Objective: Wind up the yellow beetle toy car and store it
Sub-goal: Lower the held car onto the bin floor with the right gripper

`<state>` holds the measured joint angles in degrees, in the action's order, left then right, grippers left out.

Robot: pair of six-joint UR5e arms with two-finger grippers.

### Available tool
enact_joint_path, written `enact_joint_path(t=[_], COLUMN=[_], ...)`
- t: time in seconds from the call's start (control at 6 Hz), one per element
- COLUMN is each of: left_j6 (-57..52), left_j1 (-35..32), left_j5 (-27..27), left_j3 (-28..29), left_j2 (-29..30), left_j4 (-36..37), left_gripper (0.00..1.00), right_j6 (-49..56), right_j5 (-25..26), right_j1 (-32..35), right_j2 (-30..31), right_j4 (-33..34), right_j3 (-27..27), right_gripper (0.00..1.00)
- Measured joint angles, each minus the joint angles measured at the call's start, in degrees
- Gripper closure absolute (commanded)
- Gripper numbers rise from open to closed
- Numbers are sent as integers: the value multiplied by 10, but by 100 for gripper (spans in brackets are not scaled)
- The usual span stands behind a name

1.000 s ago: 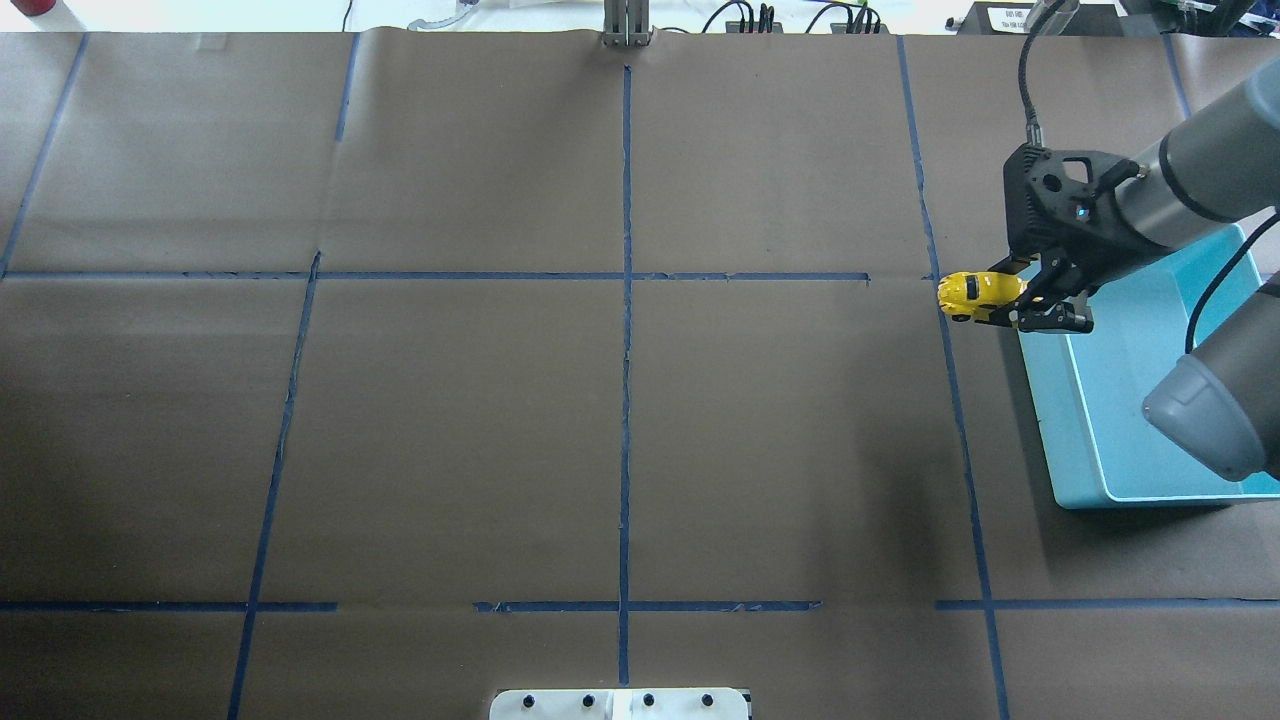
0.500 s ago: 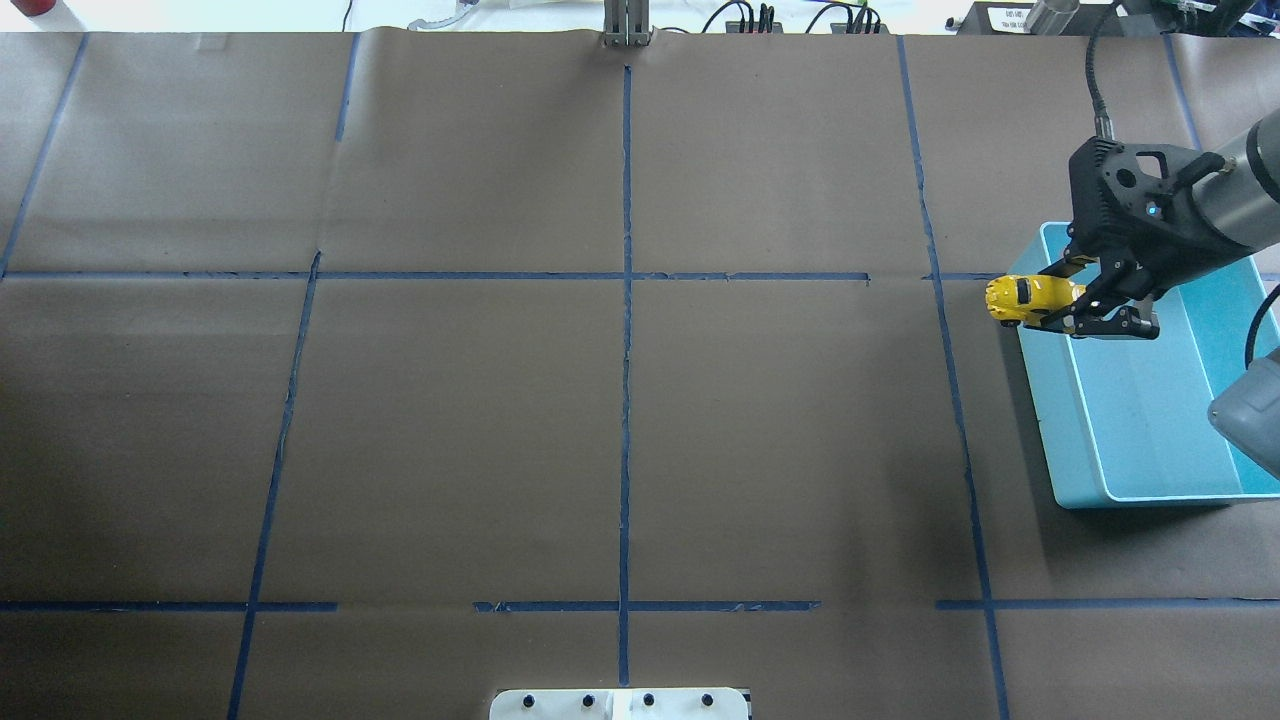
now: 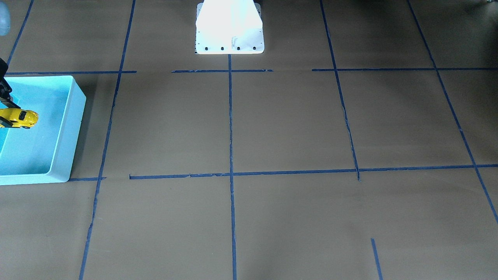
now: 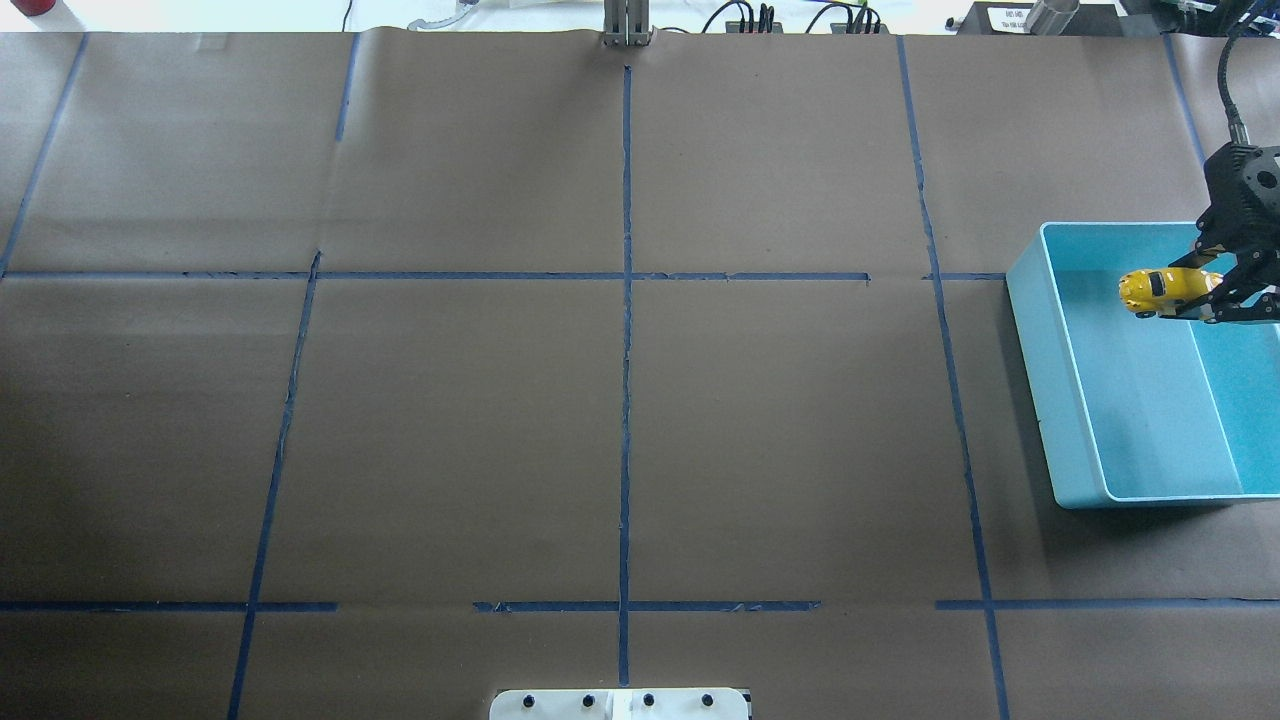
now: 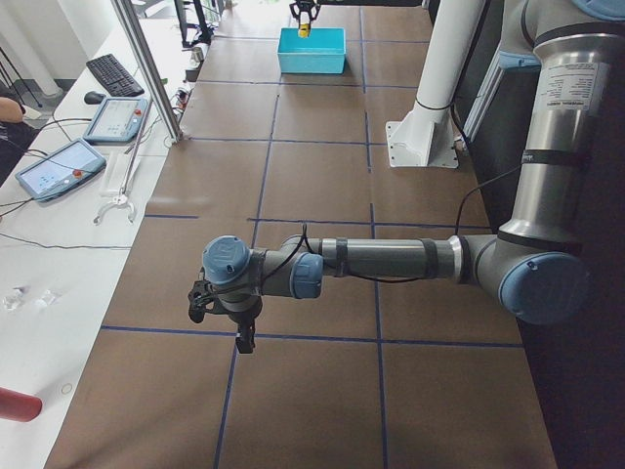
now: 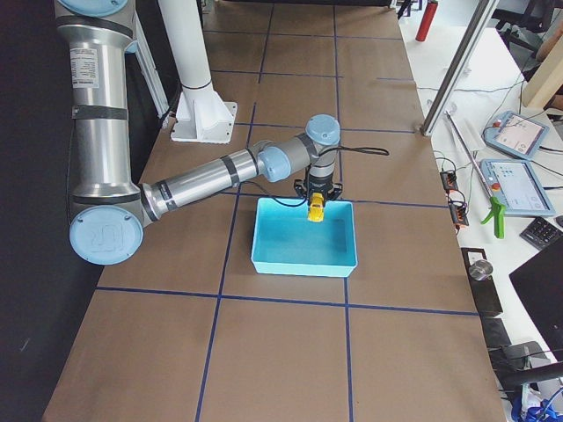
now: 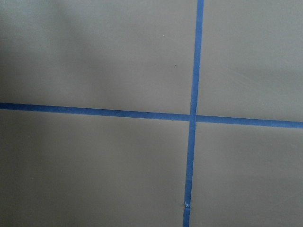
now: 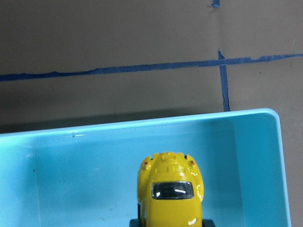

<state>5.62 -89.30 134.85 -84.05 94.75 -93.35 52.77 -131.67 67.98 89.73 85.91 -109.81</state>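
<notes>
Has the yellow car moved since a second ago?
Yes. In the overhead view the yellow beetle toy car, held in the right gripper, has gone rightward, from outside the light blue bin's left wall to above its inside.

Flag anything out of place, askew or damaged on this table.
Nothing stands out. The right gripper is shut on the yellow beetle toy car, holding it over the inside of the upright light blue bin. Only the blue tape lines show small gaps and ragged edges.

Left gripper (image 5: 244, 344) jaws wide open
</notes>
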Motion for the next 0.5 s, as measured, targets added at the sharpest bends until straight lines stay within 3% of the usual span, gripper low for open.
enact_joint_path(t=[0.5], left_j6=[0], left_j1=[0], left_j5=[1], left_j3=[-2], left_j2=[0], left_j4=[0], left_gripper=[0], right_j6=[-4], right_j5=[31], right_j1=[-36], right_j2=[6], right_j4=[-87], right_j3=[79], right_gripper=[100])
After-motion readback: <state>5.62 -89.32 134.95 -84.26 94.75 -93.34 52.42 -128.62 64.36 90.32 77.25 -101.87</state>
